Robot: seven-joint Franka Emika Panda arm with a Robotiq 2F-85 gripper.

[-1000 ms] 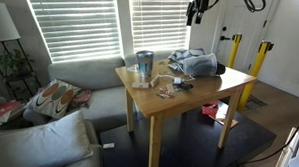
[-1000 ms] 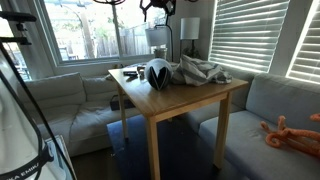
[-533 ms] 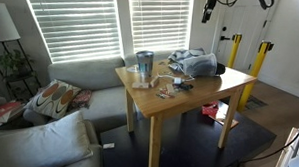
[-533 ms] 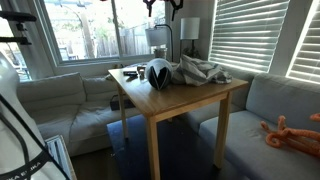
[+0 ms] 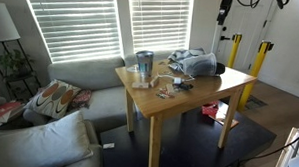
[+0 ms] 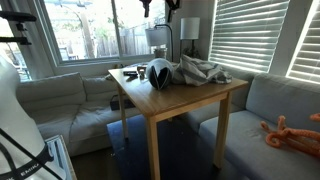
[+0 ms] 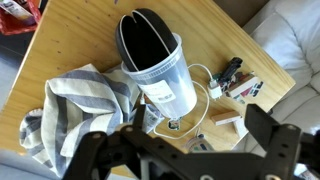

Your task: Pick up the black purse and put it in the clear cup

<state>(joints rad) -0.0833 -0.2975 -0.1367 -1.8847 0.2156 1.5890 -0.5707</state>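
The clear cup [image 7: 163,72] stands on the wooden table [image 7: 60,40], and the black purse [image 7: 145,38] sits inside it, filling its mouth. The cup with its dark content also shows in both exterior views [image 5: 143,65] [image 6: 158,72]. My gripper [image 7: 180,150] is open and empty, high above the table, with its two dark fingers spread wide in the wrist view. In the exterior views only its lower part shows at the top edge [image 5: 224,6] [image 6: 160,5].
A striped grey-white cloth [image 7: 75,105] [image 5: 195,62] [image 6: 200,70] lies crumpled beside the cup. A white cable [image 7: 205,85], a wooden block [image 7: 225,118] and small gadgets [image 7: 232,75] lie near it. A grey sofa [image 5: 80,76] borders the table.
The arm has moved level away from the table, towards the top right of one exterior view. The cup with the purse in it has not moved.
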